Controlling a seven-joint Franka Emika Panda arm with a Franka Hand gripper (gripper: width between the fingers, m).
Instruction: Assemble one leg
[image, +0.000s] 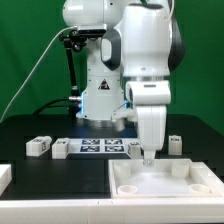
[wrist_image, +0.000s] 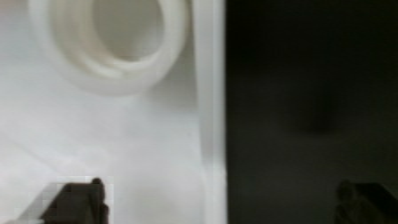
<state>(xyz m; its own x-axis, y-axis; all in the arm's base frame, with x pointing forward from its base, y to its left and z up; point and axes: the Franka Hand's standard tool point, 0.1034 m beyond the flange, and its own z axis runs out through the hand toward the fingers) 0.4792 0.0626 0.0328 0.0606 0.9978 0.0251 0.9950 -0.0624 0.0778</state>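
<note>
Because your spread, empty hand (wrist_image: 219, 205) straddles the edge of the panel (wrist_image: 107, 140), descending may ram its rim, not grasp a leg (image: 38, 146).

Bright, even light falls from overhead in the exterior view: soft glare on the white shell of the arm (image: 140, 50), the white panel (image: 190, 187) nearly washed out, and only faint shadows on the black table (image: 40, 125). Both pictures are coarse and soft. The wrist view is heavily blurred (too close to focus): the socket (wrist_image: 125, 82) is fuzzy-edged, the fingertips (wrist_image: 75, 203) are dark smudges, and the table is almost featureless black
</note>
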